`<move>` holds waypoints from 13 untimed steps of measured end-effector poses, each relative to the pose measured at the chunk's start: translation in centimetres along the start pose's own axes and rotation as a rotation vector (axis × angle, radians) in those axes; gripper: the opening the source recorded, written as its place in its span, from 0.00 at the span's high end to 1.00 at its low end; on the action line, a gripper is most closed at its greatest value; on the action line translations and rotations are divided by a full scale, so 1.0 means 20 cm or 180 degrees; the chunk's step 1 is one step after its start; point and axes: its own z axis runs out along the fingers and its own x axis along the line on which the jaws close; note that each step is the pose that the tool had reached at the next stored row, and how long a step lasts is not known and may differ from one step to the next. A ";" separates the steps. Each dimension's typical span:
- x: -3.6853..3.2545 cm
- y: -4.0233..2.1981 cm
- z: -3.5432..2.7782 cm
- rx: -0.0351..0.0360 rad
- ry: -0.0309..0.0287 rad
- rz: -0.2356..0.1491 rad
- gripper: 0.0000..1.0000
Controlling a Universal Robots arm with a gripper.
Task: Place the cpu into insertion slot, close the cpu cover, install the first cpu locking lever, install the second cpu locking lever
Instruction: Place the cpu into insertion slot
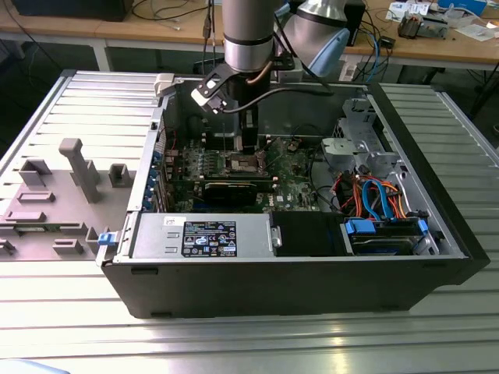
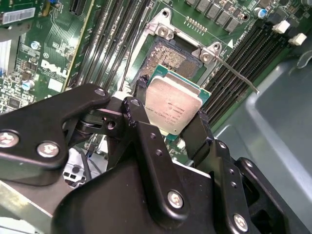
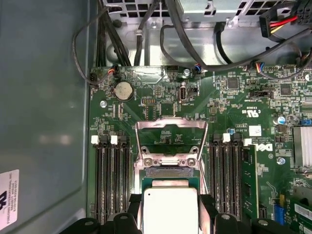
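A ribbed metal table (image 1: pixel 47 327) bore the open computer case (image 1: pixel 312 280). At eleven o'clock of its middle in the exterior view, our gripper (image 1: pixel 248 149) clamped the cpu (image 2: pixel 173 97) just over the insertion slot (image 2: pixel 171 53), cpu cover (image 3: pixel 170 123) raised. We judged placement underway, needing square alignment.

Insertion slot (image 2: pixel 171 54) lies uncovered. The cpu cover (image 3: pixel 170 139) stands raised off it at one edge, so the way straight down onto the socket is open. Gripper (image 2: pixel 171 101), clamped on the cpu (image 2: pixel 174 105), hangs just above.

One locking lever (image 2: pixel 238 74) sticks out slantwise over the memory slots (image 2: pixel 243 48). The slots flank the socket on both sides and sit low.

Exterior view: case top is open.
- Drive cage (image 1: pixel 355 148) and cable bundle (image 1: pixel 374 195) crowd the exterior view's right.
- Power supply (image 1: pixel 199 234) walls the near edge.
- Black expansion card (image 1: pixel 234 189) stands between the power supply and the socket.
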 end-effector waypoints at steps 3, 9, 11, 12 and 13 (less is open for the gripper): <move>0.000 -0.004 0.032 0.0001 0.0005 -0.0075 0.45; 0.000 -0.011 0.080 0.0001 0.0000 -0.0013 0.45; 0.000 -0.013 0.090 0.0001 0.0001 -0.0013 0.45; 0.000 -0.013 0.090 0.0002 0.0000 -0.0013 0.45; 0.000 -0.013 0.090 0.0002 0.0000 -0.0013 0.45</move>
